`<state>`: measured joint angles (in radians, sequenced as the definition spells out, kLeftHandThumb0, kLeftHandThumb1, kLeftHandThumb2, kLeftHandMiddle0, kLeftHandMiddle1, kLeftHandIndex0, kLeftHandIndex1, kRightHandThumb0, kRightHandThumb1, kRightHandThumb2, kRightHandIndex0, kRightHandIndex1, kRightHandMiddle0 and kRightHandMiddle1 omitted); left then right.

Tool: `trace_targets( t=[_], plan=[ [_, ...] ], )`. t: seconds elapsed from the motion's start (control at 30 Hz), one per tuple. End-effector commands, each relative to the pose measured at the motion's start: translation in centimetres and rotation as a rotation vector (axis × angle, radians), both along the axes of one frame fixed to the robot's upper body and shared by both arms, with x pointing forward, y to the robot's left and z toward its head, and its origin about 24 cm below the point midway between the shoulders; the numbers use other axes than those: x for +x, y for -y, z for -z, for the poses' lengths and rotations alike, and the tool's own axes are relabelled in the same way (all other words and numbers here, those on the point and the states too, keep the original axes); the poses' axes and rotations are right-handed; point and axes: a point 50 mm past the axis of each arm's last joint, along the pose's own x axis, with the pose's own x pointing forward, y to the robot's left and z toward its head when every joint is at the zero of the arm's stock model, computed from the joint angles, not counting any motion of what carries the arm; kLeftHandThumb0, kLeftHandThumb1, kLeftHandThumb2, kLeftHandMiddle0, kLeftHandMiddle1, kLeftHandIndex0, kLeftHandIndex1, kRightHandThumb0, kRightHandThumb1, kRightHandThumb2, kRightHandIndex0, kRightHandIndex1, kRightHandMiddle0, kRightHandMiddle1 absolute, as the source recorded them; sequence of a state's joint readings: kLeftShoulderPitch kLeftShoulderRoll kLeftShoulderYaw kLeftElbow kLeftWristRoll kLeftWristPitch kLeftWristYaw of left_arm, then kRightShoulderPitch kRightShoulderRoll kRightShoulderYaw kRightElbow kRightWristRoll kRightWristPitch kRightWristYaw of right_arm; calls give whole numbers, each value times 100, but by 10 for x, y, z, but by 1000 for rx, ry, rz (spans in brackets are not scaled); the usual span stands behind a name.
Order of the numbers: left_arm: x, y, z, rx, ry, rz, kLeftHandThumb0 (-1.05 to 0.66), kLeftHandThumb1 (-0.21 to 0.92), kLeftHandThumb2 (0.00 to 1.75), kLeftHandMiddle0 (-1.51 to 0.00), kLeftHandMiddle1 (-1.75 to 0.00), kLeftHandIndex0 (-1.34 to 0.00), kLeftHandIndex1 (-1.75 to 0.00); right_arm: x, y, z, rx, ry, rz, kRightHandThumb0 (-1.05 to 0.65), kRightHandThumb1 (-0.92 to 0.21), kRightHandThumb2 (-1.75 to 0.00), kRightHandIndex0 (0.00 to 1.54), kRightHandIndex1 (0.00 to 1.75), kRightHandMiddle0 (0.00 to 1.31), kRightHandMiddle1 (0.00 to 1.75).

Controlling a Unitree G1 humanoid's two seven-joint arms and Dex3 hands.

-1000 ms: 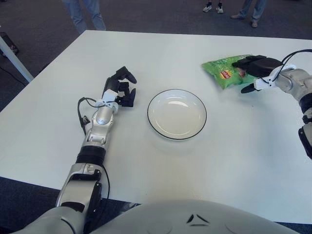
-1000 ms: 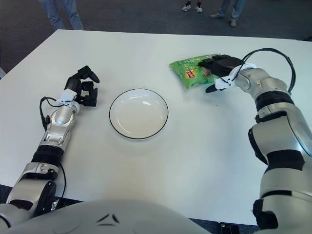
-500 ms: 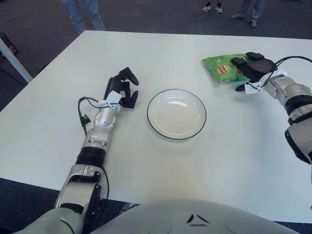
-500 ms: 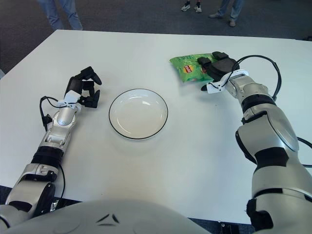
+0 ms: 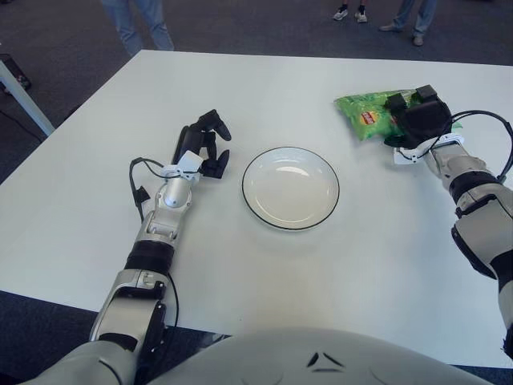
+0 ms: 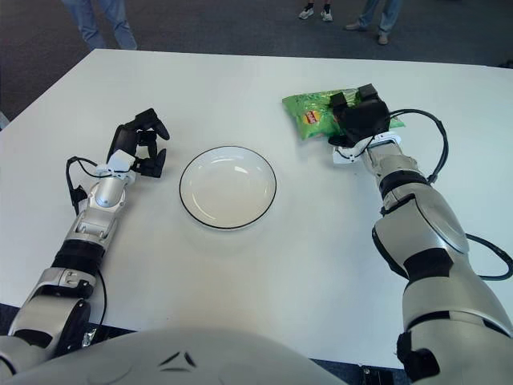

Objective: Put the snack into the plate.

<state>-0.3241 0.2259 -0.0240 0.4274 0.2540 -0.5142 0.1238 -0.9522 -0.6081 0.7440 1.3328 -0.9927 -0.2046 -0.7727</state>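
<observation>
Green snack [image 5: 365, 115] lying at far right of white surface [image 5: 264, 265], right robot hand [image 5: 417, 120] laid over its right end, grip not discernible, plate [image 5: 290, 188] well apart at centre, left robot hand [image 5: 202, 144] seen curled, empty, left of plate.

Looks like an office or lab hall: dark carpet [image 5: 264, 24] around the white table [image 5: 264, 88], onlookers' legs [image 5: 138, 22] standing beyond its far edge.
</observation>
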Motion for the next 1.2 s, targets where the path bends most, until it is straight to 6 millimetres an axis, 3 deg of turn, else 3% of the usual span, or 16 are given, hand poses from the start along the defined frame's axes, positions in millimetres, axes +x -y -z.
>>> trace_targets(
  t=[0.0, 0.2, 0.23, 0.37, 0.43, 0.7, 0.87, 1.17],
  plan=[
    [-15, -4, 37, 2, -129, -17, -55, 14, 153, -129, -175, -76, -175, -8, 1, 14, 2, -17, -32, -1, -15, -139, 75, 139, 65, 173],
    [-14, -5, 39, 22, -121, -5, -55, 15, 152, -129, -175, -75, -175, -11, 3, 8, -7, 44, -87, 0, -5, -145, 93, 123, 72, 174],
    [-14, -5, 39, 24, -121, -3, -55, 15, 152, -129, -175, -75, -175, -11, 3, 7, -10, 54, -98, 0, -6, -150, 83, 141, 70, 175],
    [-13, -5, 39, 28, -116, 5, -54, 16, 150, -129, -175, -74, -175, -12, 2, 7, -19, 78, -117, 0, -8, -157, 70, 168, 68, 175],
    [-13, -5, 39, 31, -112, 7, -54, 17, 150, -129, -175, -74, -175, -13, 2, 7, 5, 87, -125, 0, -6, -151, 85, 143, 69, 175],
    [-12, -5, 40, 42, -104, 17, -54, 19, 148, -128, -175, -72, -175, -18, 6, 1, 246, 104, -155, 0, -9, -154, 83, 160, 56, 175],
    [-10, -5, 41, 45, -107, 21, -53, 19, 147, -128, -175, -71, -175, -18, 4, -15, 393, 130, -214, 0, -12, -153, 79, 167, 52, 175],
    [-9, -4, 41, 54, -106, 22, -52, 21, 145, -127, -175, -70, -175, -21, -3, -43, 558, 148, -237, 0, -6, -162, 80, 174, 57, 175]
  ],
)
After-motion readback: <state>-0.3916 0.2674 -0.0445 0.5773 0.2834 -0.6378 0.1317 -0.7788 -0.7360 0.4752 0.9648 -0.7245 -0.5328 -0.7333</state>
